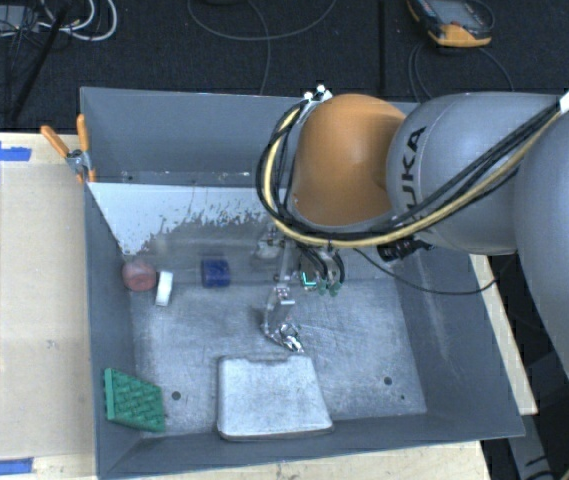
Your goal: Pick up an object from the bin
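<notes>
The tool (285, 336) hangs low over the middle of the speckled floor of the grey metal bin (404, 368), below the arm's orange wrist cover (344, 158) and looped cables. Whether it is spread or pressed together cannot be told, and nothing is seen in its grip. The nearest item is a flat grey rectangular slab with rounded corners (269, 398), lying flat just beside the tool's tip on the near side; contact cannot be confirmed. A small blue cube (215, 272) sits near, to the view's left. Further left are a short white cylinder (163, 288) and, touching it or just beside it, a dull pink rounded lump (139, 276). A green ridged wedge (132, 400) lies in the near left corner, well apart.
</notes>
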You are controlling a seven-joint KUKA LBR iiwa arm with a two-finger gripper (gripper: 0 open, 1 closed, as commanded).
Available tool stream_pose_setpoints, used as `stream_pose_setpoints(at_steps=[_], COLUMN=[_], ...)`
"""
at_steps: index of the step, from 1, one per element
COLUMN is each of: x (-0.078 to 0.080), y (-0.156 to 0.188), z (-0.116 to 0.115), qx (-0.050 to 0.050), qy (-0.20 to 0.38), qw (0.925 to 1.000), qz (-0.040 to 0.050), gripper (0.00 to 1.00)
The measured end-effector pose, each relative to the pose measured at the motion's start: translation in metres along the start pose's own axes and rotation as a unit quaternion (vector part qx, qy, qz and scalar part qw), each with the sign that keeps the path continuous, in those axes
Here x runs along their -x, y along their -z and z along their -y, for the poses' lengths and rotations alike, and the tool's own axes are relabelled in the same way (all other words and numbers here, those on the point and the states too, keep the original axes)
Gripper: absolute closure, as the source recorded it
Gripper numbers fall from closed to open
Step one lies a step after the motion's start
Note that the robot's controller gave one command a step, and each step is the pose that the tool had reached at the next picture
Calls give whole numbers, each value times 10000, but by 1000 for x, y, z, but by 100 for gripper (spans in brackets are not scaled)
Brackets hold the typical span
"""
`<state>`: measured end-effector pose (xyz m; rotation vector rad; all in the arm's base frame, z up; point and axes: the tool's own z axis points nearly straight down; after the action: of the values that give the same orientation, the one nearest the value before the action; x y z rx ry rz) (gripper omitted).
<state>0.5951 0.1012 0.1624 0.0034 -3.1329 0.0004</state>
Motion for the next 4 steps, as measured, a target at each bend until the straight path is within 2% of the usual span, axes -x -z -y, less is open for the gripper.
stream_pose_setpoints(at_steps=[1,2,3,4], x=[-18,-14,-107,-107], y=[-63,-88,-67,-69], z=[47,53,33,34], qx=[44,12,4,3], qy=[-1071,-889,-388,-407], qw=[9942,9960,9992,9992], qz=[103,68,62,36], gripper=[0,0,0,100])
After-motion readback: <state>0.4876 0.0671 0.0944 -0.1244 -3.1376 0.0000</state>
